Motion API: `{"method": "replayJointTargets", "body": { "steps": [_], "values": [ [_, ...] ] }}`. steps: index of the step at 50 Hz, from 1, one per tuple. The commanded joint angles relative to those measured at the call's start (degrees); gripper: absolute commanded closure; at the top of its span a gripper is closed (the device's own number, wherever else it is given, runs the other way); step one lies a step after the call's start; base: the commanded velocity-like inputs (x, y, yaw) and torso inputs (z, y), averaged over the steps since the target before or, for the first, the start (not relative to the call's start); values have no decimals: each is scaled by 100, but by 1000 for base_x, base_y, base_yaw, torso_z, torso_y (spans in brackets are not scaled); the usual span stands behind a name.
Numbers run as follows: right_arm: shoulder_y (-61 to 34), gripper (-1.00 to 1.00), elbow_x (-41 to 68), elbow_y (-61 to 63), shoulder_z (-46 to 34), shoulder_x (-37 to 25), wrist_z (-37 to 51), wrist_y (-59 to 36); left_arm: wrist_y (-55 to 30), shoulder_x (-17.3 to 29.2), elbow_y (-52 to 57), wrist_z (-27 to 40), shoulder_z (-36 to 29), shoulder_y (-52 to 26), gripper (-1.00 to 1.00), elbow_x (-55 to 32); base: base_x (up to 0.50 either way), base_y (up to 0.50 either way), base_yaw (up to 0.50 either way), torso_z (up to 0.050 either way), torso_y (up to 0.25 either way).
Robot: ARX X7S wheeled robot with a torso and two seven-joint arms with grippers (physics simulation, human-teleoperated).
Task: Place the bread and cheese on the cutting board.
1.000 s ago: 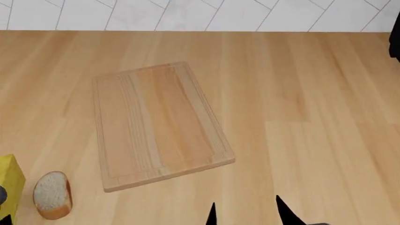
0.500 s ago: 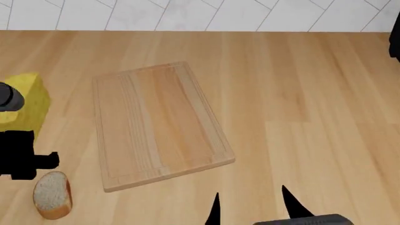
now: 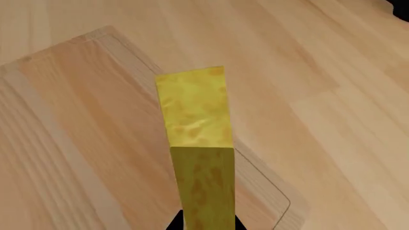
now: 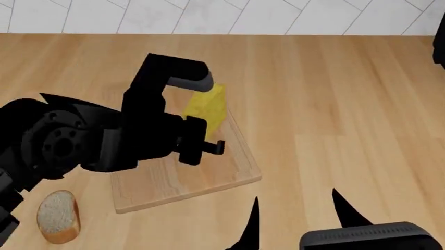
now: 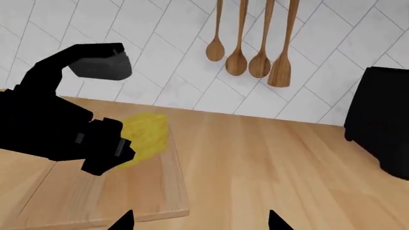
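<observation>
the left gripper [image 4: 201, 122] is clamped on the cheese [image 3: 195, 120], holding it in the air over the cutting board [image 3: 57, 124]. it looks a firm, stiff block, best held across its flat faces. the bread [image 4: 58, 216] lies on the wooden counter [image 4: 347, 104] near the board's corner; probably light and crushable. the right gripper [image 4: 295, 219] waits spread and empty. wooden spoons [image 5: 249, 38] hang on the tiled wall.

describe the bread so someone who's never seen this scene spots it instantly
Start at the cutting board lying on the wooden counter. Go off the board's near left corner toward the robot's left: the bread lies there on bare counter. It is a small oval slice with pale speckled crumb and brown crust, unlike the yellow cheese held by the left gripper.
</observation>
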State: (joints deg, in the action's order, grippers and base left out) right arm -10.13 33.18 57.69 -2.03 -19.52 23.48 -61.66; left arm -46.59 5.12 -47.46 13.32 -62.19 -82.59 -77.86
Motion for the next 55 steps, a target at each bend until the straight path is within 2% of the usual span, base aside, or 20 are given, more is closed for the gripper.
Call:
{"method": "replayJointTargets", "body": {
  "steps": [1, 15, 32, 33, 40, 41, 43, 48, 53, 55],
  "values": [
    [122, -100, 315, 31, 132, -163, 130, 73, 1427, -512, -854, -790, -2781, -559, 100, -1894, 0, 0, 0, 0, 0],
    [352, -100, 395, -112, 158, -167, 112, 452, 1236, -512, -810, -209, -2848, -334, 100, -2151, 0, 0, 0, 0, 0],
    [473, -100, 289, -211, -49, -236, 155, 683, 1125, -512, -741, -111, -2867, -305, 100, -2262, 0, 0, 0, 0, 0],
    [471, -100, 296, -211, -48, -239, 158, 687, 1118, -512, -738, -106, -2868, -314, -100, -2268, 0, 0, 0, 0, 0],
    [578, -100, 347, -218, -38, -263, 116, 804, 1059, -511, -620, 72, -2868, -438, -100, -2337, 0, 0, 0, 0, 0],
    [630, -100, 332, -225, -90, -249, 102, 843, 1046, -510, -647, 281, -2783, -748, -100, -2416, 0, 0, 0, 0, 0],
    [620, -100, 346, -217, -101, -250, 121, 834, 1069, -505, -638, 333, -2730, -900, -100, -2477, 0, 0, 0, 0, 0],
    [600, -100, 390, -135, -170, -252, 188, 779, 1423, 129, 810, 1313, -2681, -1285, -100, -2214, 0, 0, 0, 0, 0],
    [539, -100, 421, -123, -204, -276, 241, 741, 1574, 686, 1951, 1861, -2443, -1272, -100, -2378, 0, 0, 0, 0, 0],
    [542, -100, 441, -129, -186, -277, 256, 754, 2018, 1181, 2864, 2340, -2250, -1109, -100, -2267, 0, 0, 0, 0, 0]
  ]
}}
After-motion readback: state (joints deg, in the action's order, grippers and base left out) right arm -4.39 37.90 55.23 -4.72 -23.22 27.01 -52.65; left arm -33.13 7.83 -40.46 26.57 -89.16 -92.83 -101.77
